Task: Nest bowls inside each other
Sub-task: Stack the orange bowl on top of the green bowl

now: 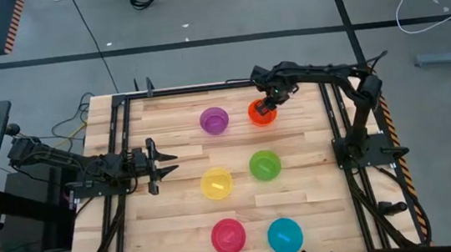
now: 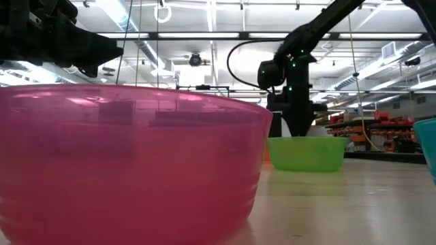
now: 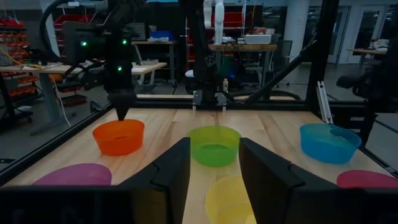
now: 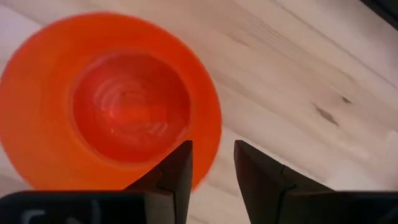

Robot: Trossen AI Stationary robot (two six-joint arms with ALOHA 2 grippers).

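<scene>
Wooden counter (image 1: 310,209), six bowls upon it in two columns of three, none nested; positions given relative to the green bowl (image 1: 265,165), which sits near the middle. Left end effector (image 1: 165,163): to the left of the green bowl, beyond the yellow bowl, raised above the counter's left edge, fingers (image 3: 171,171) spread apart and holding nothing; its wrist view looks between them straight toward the green bowl. Pink-red bowl (image 1: 228,236): left of and nearer the front edge than the green bowl. Yellow bowl (image 1: 216,183): just beside the green bowl on its left, apart from it. Purple bowl (image 1: 214,120): left of and farther back than the green bowl. Orange bowl (image 1: 262,111): directly behind the green bowl, well apart. Right end effector (image 1: 267,103): above the orange bowl's rim at the back of the counter, fingers (image 4: 177,171) parted with a narrow gap, astride the bowl's edge in the wrist view; whether they touch the rim cannot be told. Teal bowl (image 1: 285,235): directly in front of the green bowl, slightly to its right, near the front edge.
</scene>
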